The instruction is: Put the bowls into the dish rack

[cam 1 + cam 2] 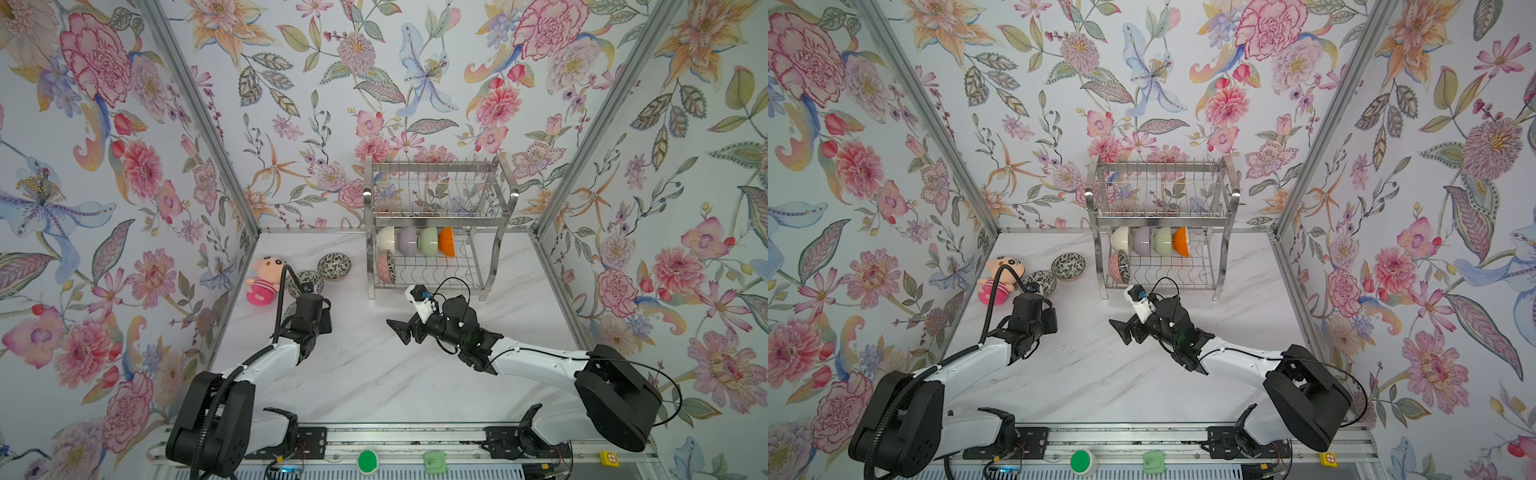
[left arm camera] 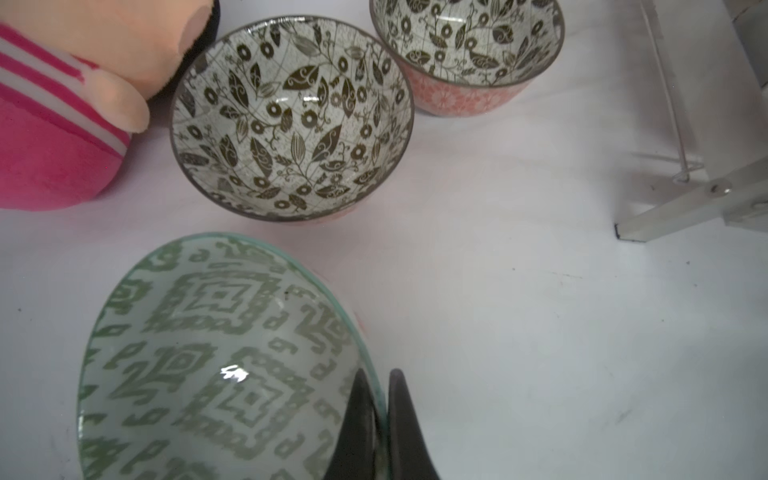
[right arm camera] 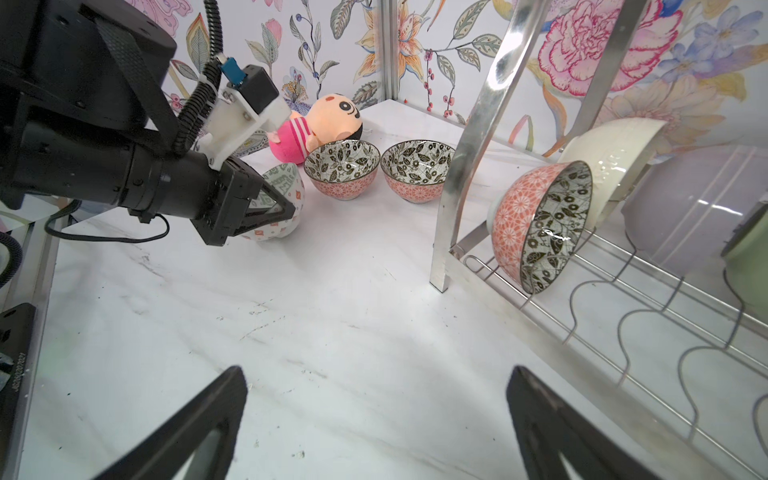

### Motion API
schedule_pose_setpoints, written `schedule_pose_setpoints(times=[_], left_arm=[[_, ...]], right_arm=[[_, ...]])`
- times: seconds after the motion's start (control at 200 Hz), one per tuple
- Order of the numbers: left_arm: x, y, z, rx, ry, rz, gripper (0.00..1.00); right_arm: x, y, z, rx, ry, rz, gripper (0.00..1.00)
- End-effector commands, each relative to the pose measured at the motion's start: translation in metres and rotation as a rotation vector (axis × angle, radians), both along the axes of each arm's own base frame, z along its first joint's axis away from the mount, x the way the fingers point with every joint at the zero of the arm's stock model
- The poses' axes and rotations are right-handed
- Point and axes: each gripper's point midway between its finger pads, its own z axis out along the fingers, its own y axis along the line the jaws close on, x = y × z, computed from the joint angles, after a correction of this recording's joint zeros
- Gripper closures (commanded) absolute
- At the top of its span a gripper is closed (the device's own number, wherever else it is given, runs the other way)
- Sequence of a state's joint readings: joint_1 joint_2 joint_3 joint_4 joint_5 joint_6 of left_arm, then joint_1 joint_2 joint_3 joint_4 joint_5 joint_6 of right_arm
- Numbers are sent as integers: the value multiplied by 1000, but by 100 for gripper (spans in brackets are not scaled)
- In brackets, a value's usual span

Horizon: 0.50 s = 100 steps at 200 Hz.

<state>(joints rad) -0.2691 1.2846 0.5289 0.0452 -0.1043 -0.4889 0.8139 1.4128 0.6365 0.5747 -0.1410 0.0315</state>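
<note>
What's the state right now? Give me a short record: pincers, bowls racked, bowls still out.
left pincer: shut on the rim of the green-patterned bowl, which is tilted
right pincer: open, holding nothing, in front of the dish rack
racked, lower tier: cream bowl, lilac bowl, pale green bowl, orange bowl, racked leaf-patterned bowl
on table: two leaf-patterned bowls, upright, beside the plush doll

bright, even light from above; shadows soft, faint on the table [image 1: 374,374]. glare spots inside the green-patterned bowl [image 2: 216,353] and on a leg of the dish rack [image 3: 469,137]. left wrist view washed out, near fingers [image 2: 407,428] blurred.
</note>
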Motion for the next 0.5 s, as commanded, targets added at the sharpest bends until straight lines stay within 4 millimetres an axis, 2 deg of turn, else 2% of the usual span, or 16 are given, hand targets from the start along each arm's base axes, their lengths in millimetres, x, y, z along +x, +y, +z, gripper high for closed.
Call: schedule_pose_setpoints(times=[0.0,0.12,0.19,0.375,0.475,0.495], left_arm=[[-11,-13,-6,-70,48,-49,100],[-10,-33,13,-94,7,-101,100],[-13,-53,23,-101,-12,-149,100],[-20,-128,48,-110,-46,-302,100],[-24,-166,47,-116,-36,-377,100],[-24,-172,47,-116,-34,-390,100]], right_arm=[[5,-7,11,55,-6,-29,1],[9,-15,14,92,12,-43,1],[13,-22,15,106,18,-60,1],[24,-51,29,159,14,-129,1],[18,-65,43,179,-8,-156,1],[25,-77,43,179,-11,-194,1]])
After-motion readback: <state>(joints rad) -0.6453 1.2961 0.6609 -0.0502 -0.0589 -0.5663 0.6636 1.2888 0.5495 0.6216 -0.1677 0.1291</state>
